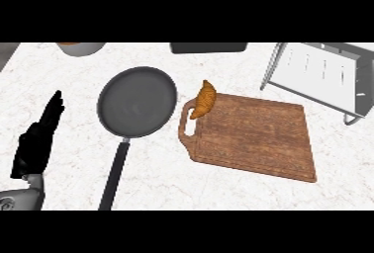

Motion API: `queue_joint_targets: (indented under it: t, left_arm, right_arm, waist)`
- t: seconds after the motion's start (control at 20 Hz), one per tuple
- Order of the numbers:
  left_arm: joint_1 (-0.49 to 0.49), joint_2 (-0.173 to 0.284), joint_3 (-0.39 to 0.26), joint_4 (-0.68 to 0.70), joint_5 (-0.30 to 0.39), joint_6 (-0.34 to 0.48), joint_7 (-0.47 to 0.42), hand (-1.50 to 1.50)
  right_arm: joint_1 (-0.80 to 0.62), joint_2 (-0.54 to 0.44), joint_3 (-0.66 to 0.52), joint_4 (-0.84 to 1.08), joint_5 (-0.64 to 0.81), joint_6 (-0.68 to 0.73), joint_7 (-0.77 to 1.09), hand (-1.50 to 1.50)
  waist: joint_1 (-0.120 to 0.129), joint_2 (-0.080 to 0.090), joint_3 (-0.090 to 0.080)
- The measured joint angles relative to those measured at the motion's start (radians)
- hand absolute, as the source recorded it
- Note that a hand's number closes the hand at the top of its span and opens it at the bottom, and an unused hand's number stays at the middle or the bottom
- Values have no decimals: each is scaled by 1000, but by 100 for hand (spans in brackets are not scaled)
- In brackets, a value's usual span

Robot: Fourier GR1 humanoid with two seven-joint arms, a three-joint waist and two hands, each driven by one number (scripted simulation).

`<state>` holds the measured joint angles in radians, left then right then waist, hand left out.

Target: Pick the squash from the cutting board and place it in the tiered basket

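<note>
The squash [205, 99] lies at the upper left corner of the board [256, 136], near its handle, partly over the edge, just beside the pan [137, 101]. The basket [321, 74] stands at the upper right. The left hand [38, 138] rests at the left edge, fingers straight, holding nothing.

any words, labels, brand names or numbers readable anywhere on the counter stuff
None: no text, label, brand or number shows on the frying pan, the cutting board, the squash, the tiered basket or the left hand.
</note>
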<state>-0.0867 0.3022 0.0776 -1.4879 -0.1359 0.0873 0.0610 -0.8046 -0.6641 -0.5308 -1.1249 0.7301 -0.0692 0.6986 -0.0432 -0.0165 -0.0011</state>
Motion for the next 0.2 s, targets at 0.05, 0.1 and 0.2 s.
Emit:
queue_joint_targets:
  t: [0.05, 0.1, 0.2]
  left_arm:
    - [-2, 1, 5, 4, 1, 1, 0, 0]
    - [1, -6, -1, -3, -5, 8, 8, 0]
    - [8, -2, 8, -5, -6, 10, 2, 0]
  right_arm:
    - [44, 1, -16, -56, -25, 24, 3, -150]
    - [89, 5, -32, -116, -48, 44, 7, -150]
    - [179, 6, -85, -222, -110, 86, 2, -150]
  waist:
    - [-7, -1, 0]
    - [-10, -2, 0]
    - [-15, -2, 1]
